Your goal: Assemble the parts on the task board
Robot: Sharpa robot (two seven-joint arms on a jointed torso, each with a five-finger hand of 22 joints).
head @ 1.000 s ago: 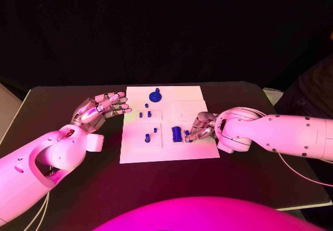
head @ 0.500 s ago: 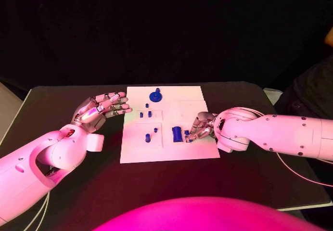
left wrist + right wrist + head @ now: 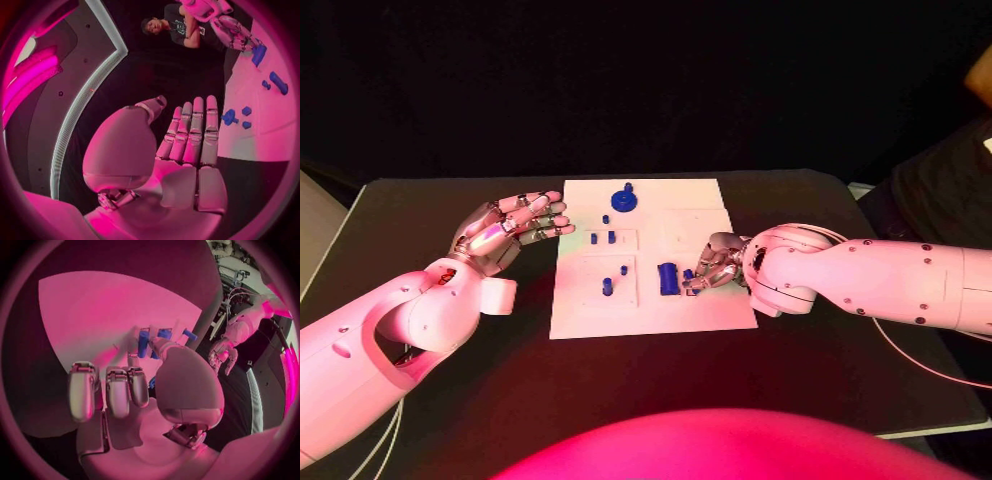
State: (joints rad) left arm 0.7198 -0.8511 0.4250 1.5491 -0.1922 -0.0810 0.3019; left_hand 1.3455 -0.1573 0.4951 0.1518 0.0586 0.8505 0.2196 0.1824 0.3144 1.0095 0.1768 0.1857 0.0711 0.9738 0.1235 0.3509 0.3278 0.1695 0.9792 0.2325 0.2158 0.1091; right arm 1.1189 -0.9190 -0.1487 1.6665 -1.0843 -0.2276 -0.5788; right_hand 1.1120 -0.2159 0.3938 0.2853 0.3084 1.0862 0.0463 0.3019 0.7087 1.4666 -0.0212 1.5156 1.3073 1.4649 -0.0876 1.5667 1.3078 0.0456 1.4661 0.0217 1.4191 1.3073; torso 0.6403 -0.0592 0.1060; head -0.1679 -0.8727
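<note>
left hand [image 3: 516, 225]: fingers spread, holding nothing, beside task board [image 3: 711, 305] | right hand [image 3: 714, 265]: grips small blue part [image 3: 689, 281]

A white rectangular task board [image 3: 646, 320] lies flat at the frame's centre. Small blue parts sit on it: a round disc with a peg [image 3: 625, 199] at top, short pegs [image 3: 600, 238] mid-left, a larger cylinder [image 3: 668, 278] centre-right.
</note>
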